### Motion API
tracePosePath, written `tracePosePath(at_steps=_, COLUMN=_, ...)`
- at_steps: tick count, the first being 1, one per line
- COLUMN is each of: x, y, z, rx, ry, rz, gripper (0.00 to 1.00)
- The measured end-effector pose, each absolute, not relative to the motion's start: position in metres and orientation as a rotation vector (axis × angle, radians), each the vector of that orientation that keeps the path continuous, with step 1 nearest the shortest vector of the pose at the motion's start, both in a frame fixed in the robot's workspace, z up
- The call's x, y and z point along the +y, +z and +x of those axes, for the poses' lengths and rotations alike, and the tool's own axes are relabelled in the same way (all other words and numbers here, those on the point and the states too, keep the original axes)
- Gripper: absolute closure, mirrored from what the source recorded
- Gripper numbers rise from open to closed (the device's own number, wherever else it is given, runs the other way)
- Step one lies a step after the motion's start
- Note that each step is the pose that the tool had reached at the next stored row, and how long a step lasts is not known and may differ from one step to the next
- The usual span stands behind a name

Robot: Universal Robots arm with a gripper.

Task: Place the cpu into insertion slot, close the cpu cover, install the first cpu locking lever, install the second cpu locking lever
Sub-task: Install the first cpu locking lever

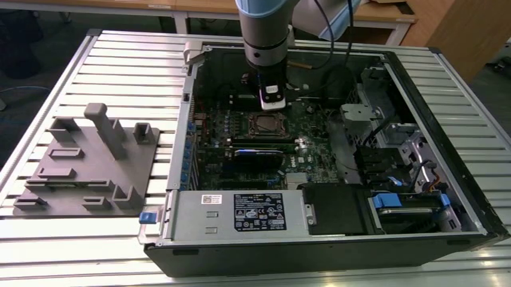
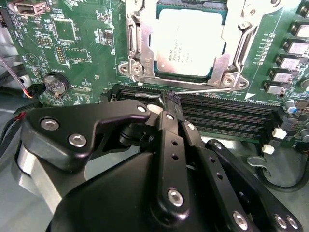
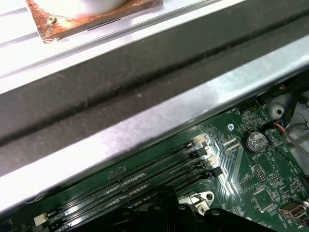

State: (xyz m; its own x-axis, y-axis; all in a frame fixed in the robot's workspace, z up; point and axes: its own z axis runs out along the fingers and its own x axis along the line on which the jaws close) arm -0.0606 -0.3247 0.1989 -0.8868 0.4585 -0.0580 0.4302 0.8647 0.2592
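In the second wrist view the cpu (image 2: 188, 43) lies flat in the insertion slot with its silver top facing up. The cpu cover (image 2: 136, 46) is down over it as a metal frame around its edges. A thin wire locking lever (image 2: 207, 90) runs along the socket edge beside the memory slots. My black gripper (image 2: 170, 99) is shut, with its tips touching this lever. In the exterior view the gripper (image 1: 272, 106) hangs inside the open computer case, just behind the insertion slot (image 1: 266, 124).
A grey fixture plate (image 1: 88, 170) with upright blocks lies at the exterior view's left of the case. The power supply (image 1: 239, 212) fills the case front. Long memory slots (image 2: 222, 113) and a coin battery (image 2: 54, 84) lie near the gripper. The case wall (image 3: 145, 121) runs close by.
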Motion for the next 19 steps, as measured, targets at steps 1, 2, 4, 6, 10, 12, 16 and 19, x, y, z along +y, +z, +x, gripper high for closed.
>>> tracePosePath(at_steps=1, x=-0.3245, y=0.1989, z=-0.0607, rx=2.919, ry=0.365, rz=0.698, gripper=0.89)
tracePosePath(at_steps=2, x=-0.3243, y=0.1989, z=-0.0609, rx=2.919, ry=0.365, rz=0.699, gripper=0.89)
tracePosePath(at_steps=4, x=-0.3238, y=0.1988, z=-0.0612, rx=2.919, ry=0.365, rz=0.698, gripper=0.89)
tracePosePath(at_steps=6, x=-0.3234, y=0.1988, z=-0.0615, rx=2.919, ry=0.365, rz=0.698, gripper=0.89)
tracePosePath(at_steps=10, x=-0.3233, y=0.1988, z=-0.0616, rx=2.919, ry=0.365, rz=0.698, gripper=0.89)
tracePosePath(at_steps=12, x=-0.3233, y=0.1988, z=-0.0615, rx=2.919, ry=0.365, rz=0.699, gripper=0.89)
tracePosePath(at_steps=16, x=-0.3233, y=0.1988, z=-0.0602, rx=2.919, ry=0.365, rz=0.698, gripper=0.89)
tracePosePath(at_steps=19, x=-0.3233, y=0.1989, z=-0.059, rx=2.919, ry=0.365, rz=0.698, gripper=0.89)
